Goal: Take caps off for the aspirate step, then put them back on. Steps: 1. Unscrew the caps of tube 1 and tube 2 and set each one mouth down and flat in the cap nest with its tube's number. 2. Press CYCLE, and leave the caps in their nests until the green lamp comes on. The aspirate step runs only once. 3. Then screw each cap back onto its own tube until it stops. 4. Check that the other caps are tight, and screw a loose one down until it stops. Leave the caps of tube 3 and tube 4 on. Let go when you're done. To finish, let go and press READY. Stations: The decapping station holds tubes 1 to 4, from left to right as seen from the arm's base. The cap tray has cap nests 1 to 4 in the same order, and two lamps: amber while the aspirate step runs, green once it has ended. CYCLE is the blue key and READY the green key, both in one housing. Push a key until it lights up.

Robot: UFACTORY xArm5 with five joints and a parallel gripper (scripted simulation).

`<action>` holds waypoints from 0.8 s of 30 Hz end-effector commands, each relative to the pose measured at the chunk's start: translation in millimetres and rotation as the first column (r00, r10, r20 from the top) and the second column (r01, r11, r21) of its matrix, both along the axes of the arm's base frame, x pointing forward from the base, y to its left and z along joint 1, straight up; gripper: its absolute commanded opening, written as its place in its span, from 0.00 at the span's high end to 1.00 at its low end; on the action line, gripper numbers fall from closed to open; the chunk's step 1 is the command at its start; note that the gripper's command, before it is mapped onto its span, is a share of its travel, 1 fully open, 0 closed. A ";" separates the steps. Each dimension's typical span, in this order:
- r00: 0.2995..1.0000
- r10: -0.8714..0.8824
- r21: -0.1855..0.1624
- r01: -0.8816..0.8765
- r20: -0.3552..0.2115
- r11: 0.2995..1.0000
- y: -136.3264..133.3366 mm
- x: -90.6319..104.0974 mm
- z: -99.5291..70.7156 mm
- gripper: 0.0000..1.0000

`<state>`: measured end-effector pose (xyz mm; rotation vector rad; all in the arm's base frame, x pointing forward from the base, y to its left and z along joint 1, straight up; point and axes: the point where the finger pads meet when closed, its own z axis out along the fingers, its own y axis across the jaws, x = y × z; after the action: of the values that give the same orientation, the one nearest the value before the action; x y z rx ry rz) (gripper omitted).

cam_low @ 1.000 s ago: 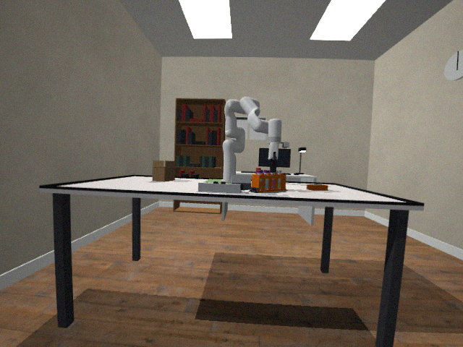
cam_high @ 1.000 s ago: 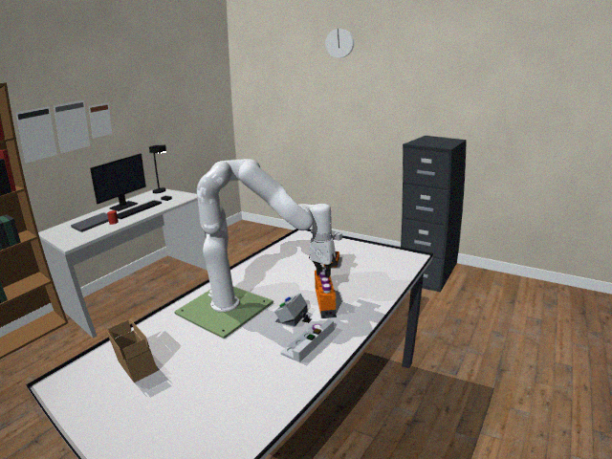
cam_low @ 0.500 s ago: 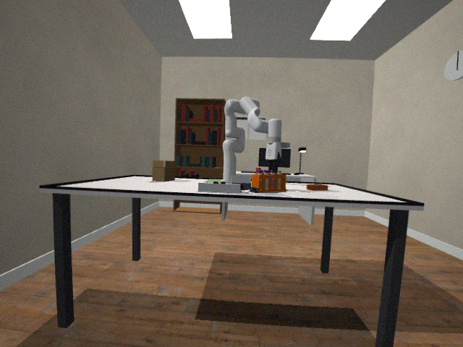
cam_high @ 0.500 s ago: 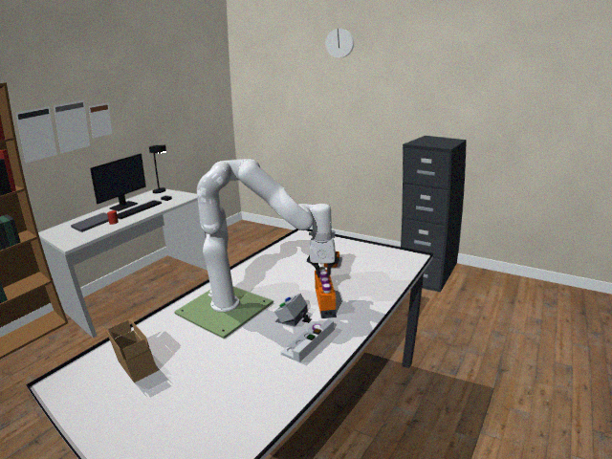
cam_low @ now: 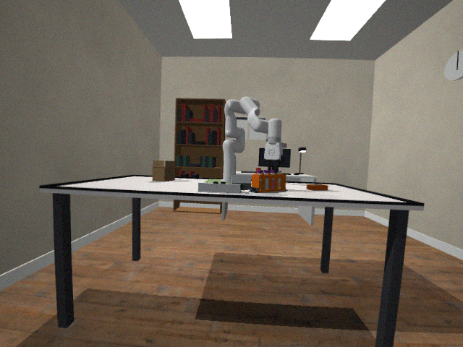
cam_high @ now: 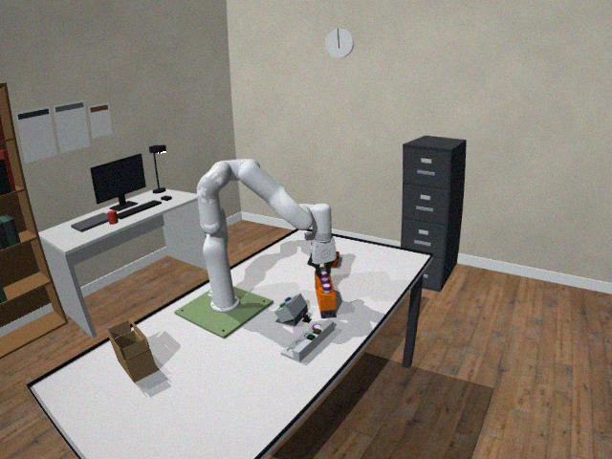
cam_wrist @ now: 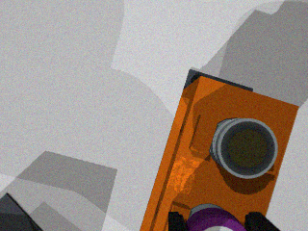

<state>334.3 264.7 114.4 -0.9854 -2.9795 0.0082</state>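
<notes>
Wrist view shows my gripper (cam_wrist: 217, 222) closed on a purple cap (cam_wrist: 210, 221) at the bottom edge, the dark fingers pinching it from both sides. Just beyond it in the orange rack (cam_wrist: 202, 144) stands an uncapped tube (cam_wrist: 246, 148), its mouth open and dark. From the top view I am low over the far end of the rack (cam_high: 325, 296); the cap tray (cam_high: 309, 340) lies nearer, with one cap (cam_high: 316, 327) seemingly in a nest, and the key housing (cam_high: 292, 308) just beside it. I judge this to be step one, unscrewing the second cap, though I cannot tell how far it has come off. Next I need to finish turning, lift straight up, then carry it to its numbered nest and set it mouth down.
</notes>
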 end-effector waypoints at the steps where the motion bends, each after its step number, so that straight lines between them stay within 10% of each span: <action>1: 0.961 0.276 -0.002 -0.276 0.006 0.961 0.8 1.0 1.5 1.00; 16: 0.881 0.473 -0.002 -0.473 0.004 0.881 0.8 1.0 1.6 1.00; 17: 0.881 0.473 -0.002 -0.473 0.004 0.881 0.8 1.0 1.6 0.54; 24: 0.881 0.473 -0.002 -0.473 0.004 0.881 0.8 1.0 1.6 0.54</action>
<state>334.1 264.6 114.4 -0.2340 -3.1285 0.0064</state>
